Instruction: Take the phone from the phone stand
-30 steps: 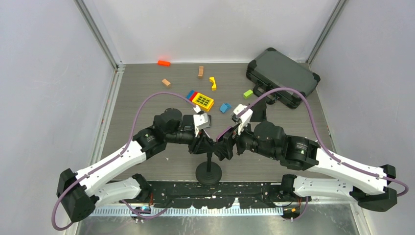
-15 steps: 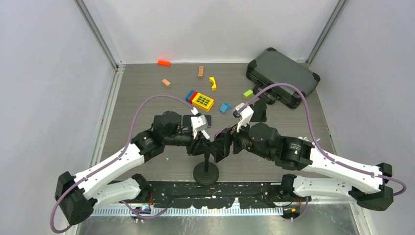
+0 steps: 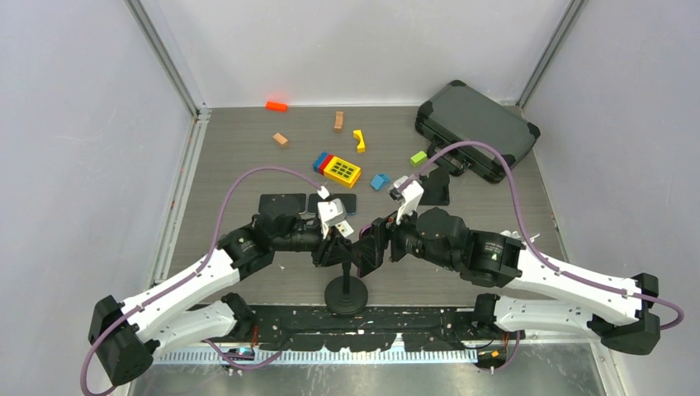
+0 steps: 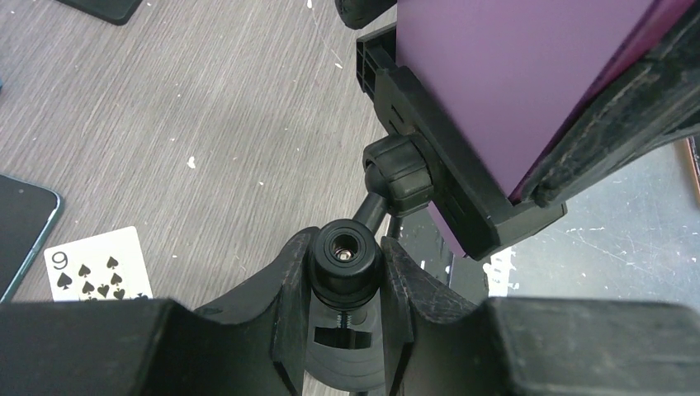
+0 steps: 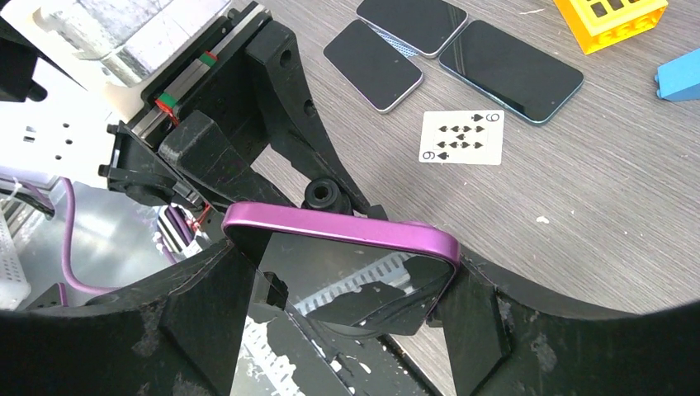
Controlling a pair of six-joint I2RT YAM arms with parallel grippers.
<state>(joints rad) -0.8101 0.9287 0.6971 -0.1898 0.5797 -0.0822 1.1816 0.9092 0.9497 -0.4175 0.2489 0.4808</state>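
1. Top view: the black, round-footed phone stand [image 3: 345, 294] stands near the front edge of the grey wooden desk [image 3: 248, 165]. The left pincer [image 3: 333, 247] reaches its post [image 3: 350, 268] from the left and the right pincer [image 3: 369, 247] from the right. The purple-cased phone [image 3: 367, 246] is largely hidden between them.
2. Left wrist view: the left pincer is clenched on the post's black knob [image 4: 345, 252]. The phone sits up and to the right in the black cradle [image 4: 446, 157], cropped by the frame.
3. Right wrist view: the right pincer grasps the phone across its width, so this arm is the nearer. The long axis seemingly runs back toward the wrist, and the cradle is partly hidden.
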